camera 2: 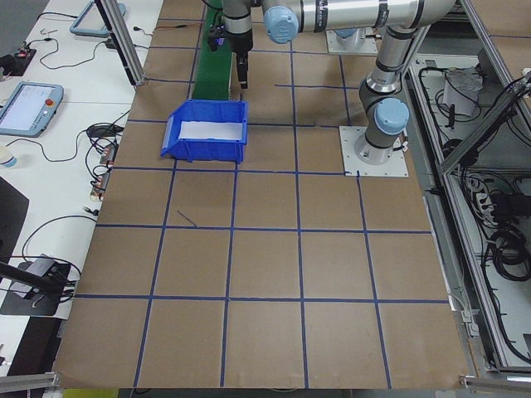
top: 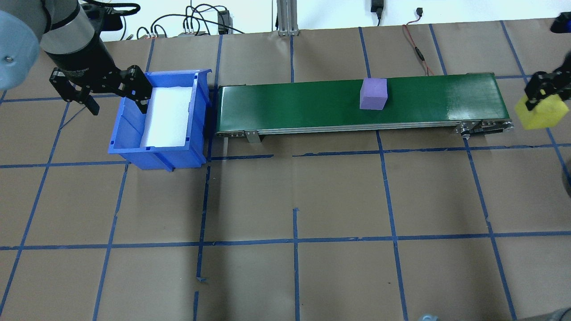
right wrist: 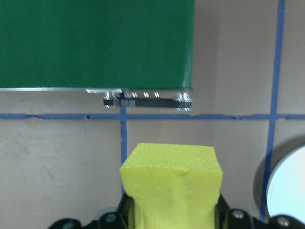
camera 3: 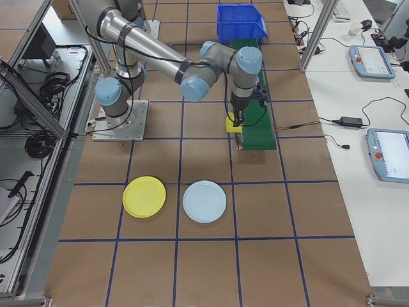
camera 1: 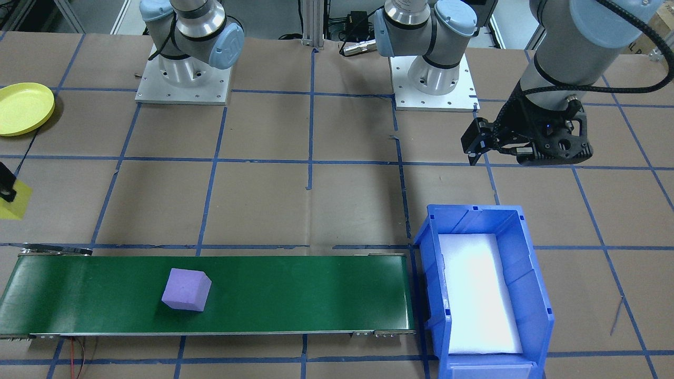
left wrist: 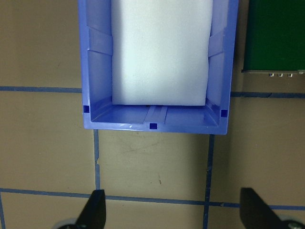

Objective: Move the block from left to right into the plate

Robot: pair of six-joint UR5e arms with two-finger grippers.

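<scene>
Front view: plate (camera 1: 23, 108) lies at the far left edge, on the robot's right side, and just below it the yellow block (camera 1: 13, 202) is seen at the edge with a dark finger on it. The left gripper (camera 1: 476, 150) hangs above the paper beside the blue bin (camera 1: 537, 295). A purple block (camera 1: 186, 289) sits on the green belt (camera 1: 289, 292).

Overhead view: right gripper (top: 537, 96) is clenched on the yellow block, lifted off the belt's right end. The left gripper's fingers are spread with nothing between them, at the bin's left wall. The plate is out of this picture.

Left side view: the left gripper hangs empty near the bin; the right gripper is out of this picture. No readable writing.

Right side view: the yellow plate lies on the paper, well apart from the held block, toward the camera and toward the robot's side. A pale blue plate (camera 3: 204, 201) lies just beside the yellow one. In my judgement the coming move turns on this: the right arm, much the nearer one, must carry the block away from the belt to the yellow plate, not the blue one.

Left wrist view: spread fingertips (left wrist: 93, 210) frame bare paper below the bin.

Right wrist view: the yellow block fills the jaws, squeezed a little; the pale plate's rim shows at the right edge.

No brand or label is readable in any view.
</scene>
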